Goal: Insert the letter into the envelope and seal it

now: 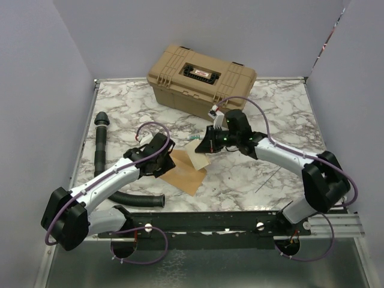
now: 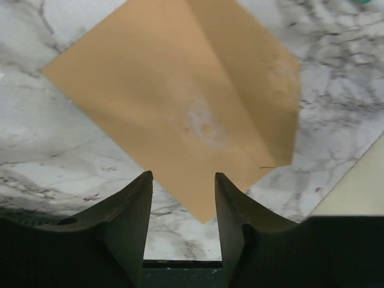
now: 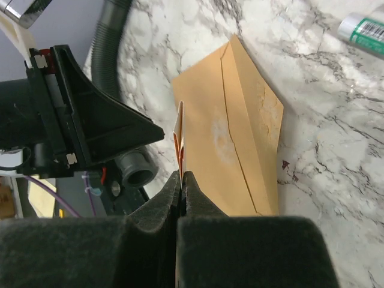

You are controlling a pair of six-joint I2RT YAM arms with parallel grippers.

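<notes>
The right end effector (image 3: 181, 177) pinches the thin letter (image 1: 197, 159) tight, on its edge over the envelope (image 2: 180, 108) on the worktop (image 2: 48, 162). The left end effector (image 2: 183, 180) is partly open and empty. Nothing holds the envelope, so the letter may push it away or bend. The tube (image 3: 363, 30) has a green label, too blurry to read.

We see the envelope (image 2: 180, 102) lying flat on the marble table (image 2: 48, 162), turned so one corner points down between the fingers of our left gripper (image 2: 183, 175), which stand apart. A crease runs across it and a faint pale mark sits near its middle. At the right edge a paler sheet, probably the letter (image 2: 357, 189), juts in beside the envelope.
</notes>
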